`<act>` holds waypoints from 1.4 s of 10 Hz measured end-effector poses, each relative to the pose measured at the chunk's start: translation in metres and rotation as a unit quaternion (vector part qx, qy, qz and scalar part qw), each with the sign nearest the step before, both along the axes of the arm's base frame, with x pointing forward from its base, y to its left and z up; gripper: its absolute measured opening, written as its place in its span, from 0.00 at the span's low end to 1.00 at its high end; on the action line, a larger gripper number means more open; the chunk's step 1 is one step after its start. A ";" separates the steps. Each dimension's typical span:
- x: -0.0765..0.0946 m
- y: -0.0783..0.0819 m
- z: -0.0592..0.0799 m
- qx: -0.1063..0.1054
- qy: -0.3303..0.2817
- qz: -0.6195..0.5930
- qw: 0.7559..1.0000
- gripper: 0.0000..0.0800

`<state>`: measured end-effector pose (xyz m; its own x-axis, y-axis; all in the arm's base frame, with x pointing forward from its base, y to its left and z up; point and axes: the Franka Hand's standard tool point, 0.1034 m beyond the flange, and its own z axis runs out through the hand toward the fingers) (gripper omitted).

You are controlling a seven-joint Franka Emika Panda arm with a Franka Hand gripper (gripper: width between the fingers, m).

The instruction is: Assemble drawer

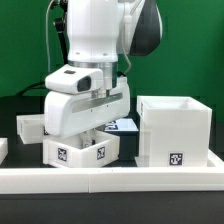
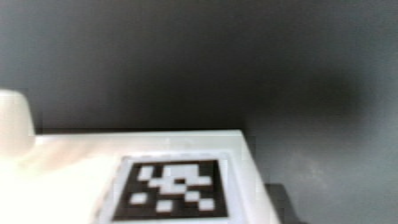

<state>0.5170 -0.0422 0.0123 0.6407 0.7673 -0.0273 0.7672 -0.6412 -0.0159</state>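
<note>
We see the gripper (image 1: 90, 131) low over the near tray (image 1: 80, 152), casing (image 1: 176, 130) on the exterior view's right; can't tell its opening or any grasp.

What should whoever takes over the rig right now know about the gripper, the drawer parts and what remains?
Gripper: down low over the near tray. Its fingers don't show well enough in either view, so I cannot tell whether it is open, shut or gripping.
Near tray: on the table just behind the border wall, tags facing front.
Second tray: further back, on the exterior view's left.
Casing: upright on the exterior view's right, apart from both trays.
Done: nothing inserted yet.
Left: both trays go into the casing.
</note>
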 end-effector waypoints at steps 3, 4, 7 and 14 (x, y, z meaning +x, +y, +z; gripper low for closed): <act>0.000 -0.004 -0.001 -0.002 -0.001 0.119 0.993 0.05; 0.000 -0.005 -0.001 -0.003 0.001 0.156 0.988 0.05; 0.003 -0.002 0.000 -0.009 0.004 0.266 0.964 0.05; 0.013 0.011 0.001 -0.003 0.020 0.303 0.953 0.05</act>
